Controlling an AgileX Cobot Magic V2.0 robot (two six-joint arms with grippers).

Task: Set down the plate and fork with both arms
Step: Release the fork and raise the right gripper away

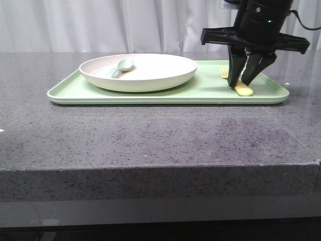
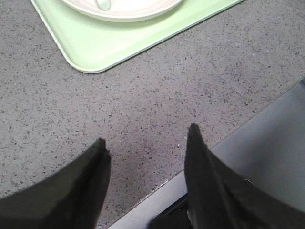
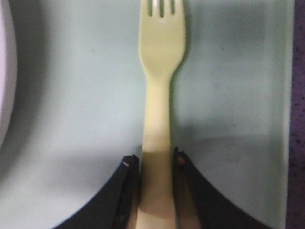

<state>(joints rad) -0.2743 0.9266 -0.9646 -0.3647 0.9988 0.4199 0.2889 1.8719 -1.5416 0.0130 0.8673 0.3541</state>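
Note:
The cream plate [image 1: 140, 70] sits on the left half of the light green tray [image 1: 150, 95]. The pale yellow fork [image 1: 244, 90] lies flat on the tray's right end. My right gripper [image 1: 241, 84] points down over it. In the right wrist view the gripper [image 3: 156, 160] is shut on the fork [image 3: 161, 57] at its handle, tines pointing away. My left gripper [image 2: 145, 136] is open and empty over bare table near the front edge, apart from the tray's corner [image 2: 105, 47]. It does not show in the front view.
A grey-green spoon [image 1: 123, 66] lies in the plate. The plate's rim [image 3: 5, 71] shows beside the fork in the right wrist view. The tray's right rim [image 1: 281, 93] is close to the gripper. The speckled grey table [image 1: 150, 135] extends in front.

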